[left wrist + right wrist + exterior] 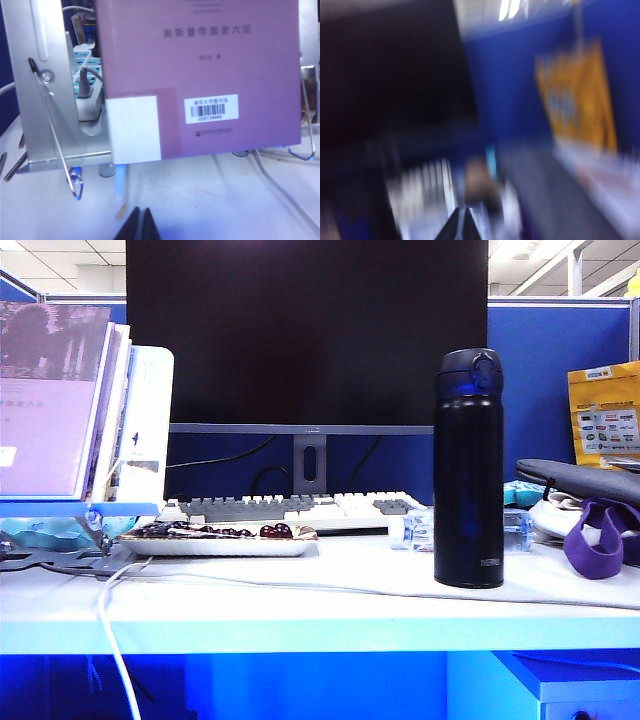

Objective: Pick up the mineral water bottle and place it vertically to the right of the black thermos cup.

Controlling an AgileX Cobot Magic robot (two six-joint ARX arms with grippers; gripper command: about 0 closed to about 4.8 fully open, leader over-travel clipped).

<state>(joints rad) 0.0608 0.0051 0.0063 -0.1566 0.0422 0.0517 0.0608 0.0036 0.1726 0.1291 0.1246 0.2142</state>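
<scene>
The black thermos cup [468,470] stands upright near the desk's [300,610] front edge, with bare desk on either side of it. Just behind it lies the mineral water bottle [420,530], hemmed by the keyboard [300,510]. A grey bag [580,480] and purple strap [597,538] crowd the right edge; a tray [215,540] and book stand [90,510] block the left.

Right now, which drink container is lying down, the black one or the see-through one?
The see-through mineral water bottle, lying behind the black thermos cup, which stands upright.

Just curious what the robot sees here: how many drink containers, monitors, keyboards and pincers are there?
Drink containers: 2, black thermos cup upright, mineral water bottle lying behind it
Monitors: 1
Keyboards: 1
Pincers: 2, left pincer shut near the purple book, right pincer shut, its view blurred
Total: 6
</scene>
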